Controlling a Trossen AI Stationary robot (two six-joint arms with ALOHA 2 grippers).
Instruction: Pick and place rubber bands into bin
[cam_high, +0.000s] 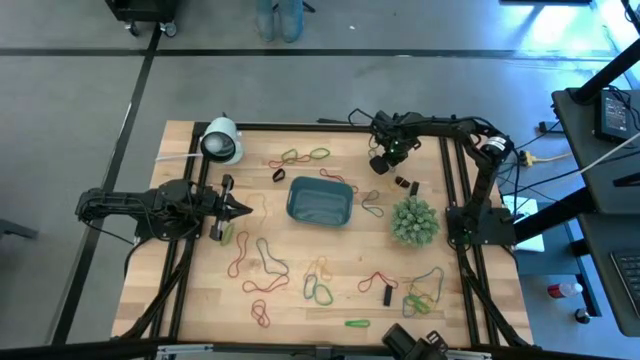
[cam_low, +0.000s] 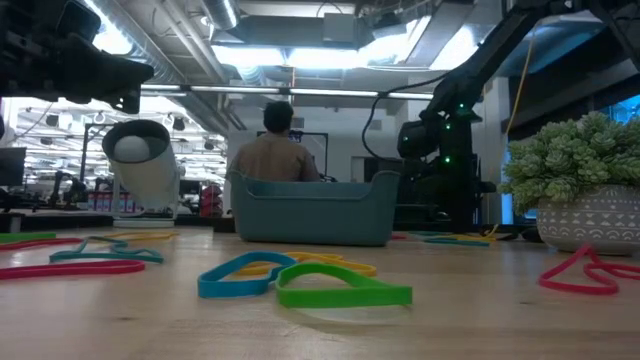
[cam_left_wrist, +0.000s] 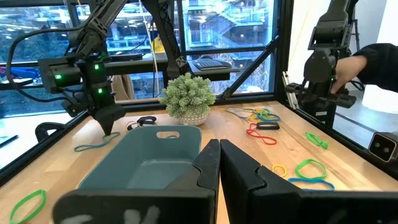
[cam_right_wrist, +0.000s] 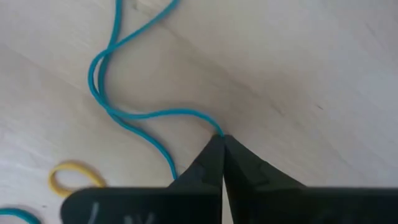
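Wooden table (cam_high: 300, 300) holds scattered bands. Right gripper (cam_right_wrist: 222, 140), beside the bin (cam_high: 320, 201), is pinched on a teal rubber band (cam_right_wrist: 124, 112); next, lift and carry it binward. Left gripper (cam_left_wrist: 219, 163) waits, pressed together.

Wooden table (cam_high: 300, 300), scattered rubber bands (cam_high: 262, 285), teal bin (cam_high: 319, 201), potted plant (cam_high: 414, 221)

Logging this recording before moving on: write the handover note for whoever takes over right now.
Right hand: down at the table, shut on the blue rubber band, not lifted yet.
Left hand: shut, empty, waiting beside the bin.
Bin: mid-table; no band shows in it from the left wrist view.
Left: carry the blue band to the bin, then collect the other rubber bands scattered across the table.
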